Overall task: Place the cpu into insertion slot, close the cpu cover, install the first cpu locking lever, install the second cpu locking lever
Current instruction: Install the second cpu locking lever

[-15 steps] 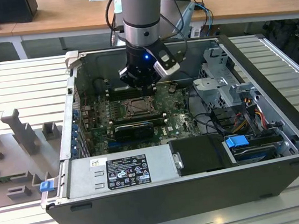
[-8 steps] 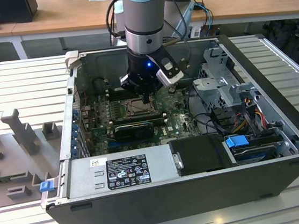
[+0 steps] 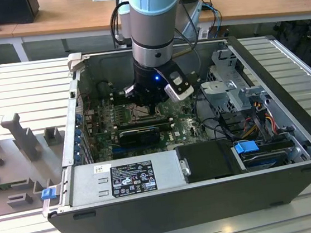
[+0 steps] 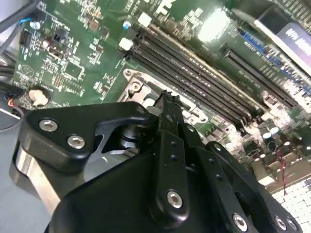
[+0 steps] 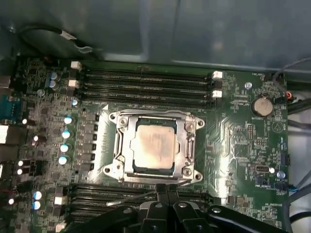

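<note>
In the insertion slot (image 5: 155, 148) the cpu (image 5: 154, 144) sits flat, with the cpu cover (image 5: 187, 145) down around it, framing its edges. Memory slots (image 5: 146, 77) flank the socket on two sides. Gripper (image 5: 162, 190) clenched, fingertips together at the socket's rim edge, grasping nothing, inside the computer case (image 3: 294, 151).

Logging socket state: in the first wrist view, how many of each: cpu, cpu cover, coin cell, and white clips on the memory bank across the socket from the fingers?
cpu: 1
cpu cover: 1
coin cell: 1
white clips: 4
Total: 7
</note>
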